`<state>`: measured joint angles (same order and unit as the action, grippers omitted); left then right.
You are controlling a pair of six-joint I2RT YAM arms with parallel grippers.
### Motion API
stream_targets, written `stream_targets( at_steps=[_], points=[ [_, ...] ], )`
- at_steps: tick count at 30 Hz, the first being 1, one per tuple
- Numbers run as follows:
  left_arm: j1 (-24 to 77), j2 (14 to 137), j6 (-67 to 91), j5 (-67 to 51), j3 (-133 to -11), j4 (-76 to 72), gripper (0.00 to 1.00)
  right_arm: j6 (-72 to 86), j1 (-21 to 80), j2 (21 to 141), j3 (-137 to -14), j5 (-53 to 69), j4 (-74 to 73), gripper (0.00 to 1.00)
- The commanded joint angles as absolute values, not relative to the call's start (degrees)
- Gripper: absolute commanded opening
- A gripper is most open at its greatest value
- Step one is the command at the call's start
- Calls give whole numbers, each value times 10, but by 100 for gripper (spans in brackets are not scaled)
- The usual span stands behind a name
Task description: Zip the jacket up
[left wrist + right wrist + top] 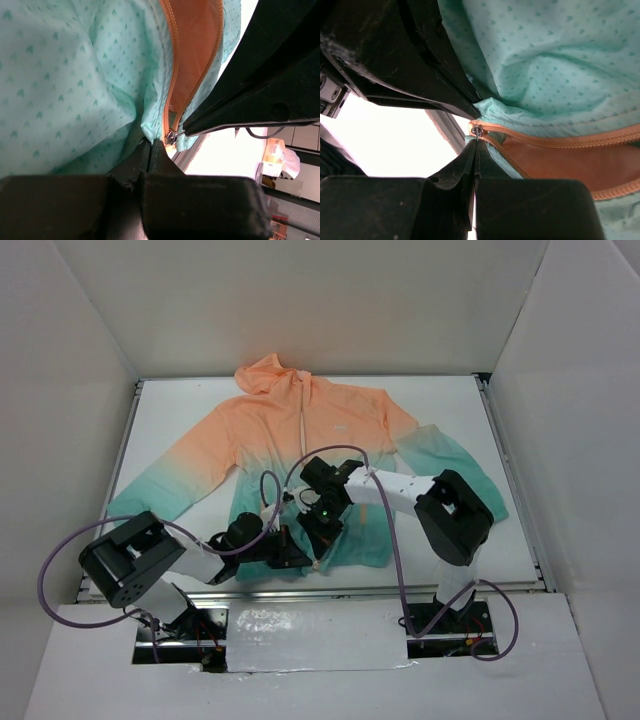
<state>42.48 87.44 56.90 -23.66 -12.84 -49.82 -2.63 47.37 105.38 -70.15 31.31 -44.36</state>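
The jacket (300,430) lies flat on the white table, hood at the far side, orange on top and teal at the hem. My left gripper (292,552) is at the hem just left of the zipper's bottom end. In the left wrist view it (151,143) is shut on the teal hem fabric (75,75), right beside the metal zipper slider (171,136). My right gripper (322,530) is at the same spot. In the right wrist view it (476,146) is shut on the pull of the slider (477,131). Above the slider the orange zipper tapes (560,142) spread apart.
White walls stand on three sides of the table (180,410). Metal rails run along its left and right edges (510,470). Purple cables (270,485) loop over the jacket's lower part. The jacket's sleeves spread out to both sides (460,465).
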Motion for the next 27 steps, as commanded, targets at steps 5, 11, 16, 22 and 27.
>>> stream_targets(
  at_steps=[5, 11, 16, 22, 27],
  points=[
    [437, 806, 474, -259, -155, -472, 0, -22, 483, 1091, -723, 316, -468, 0],
    [437, 773, 466, -243, -154, -446, 0, -51, 474, 1085, -762, 364, -476, 0],
    [436, 761, 468, -240, -139, -462, 0, -56, 450, 1090, -792, 416, -483, 0],
    [436, 742, 454, -262, -130, -487, 0, -12, 439, 1099, -823, 342, -473, 0],
    [436, 702, 443, -240, -123, -447, 0, -14, 439, 1129, -836, 268, -515, 0]
  ],
)
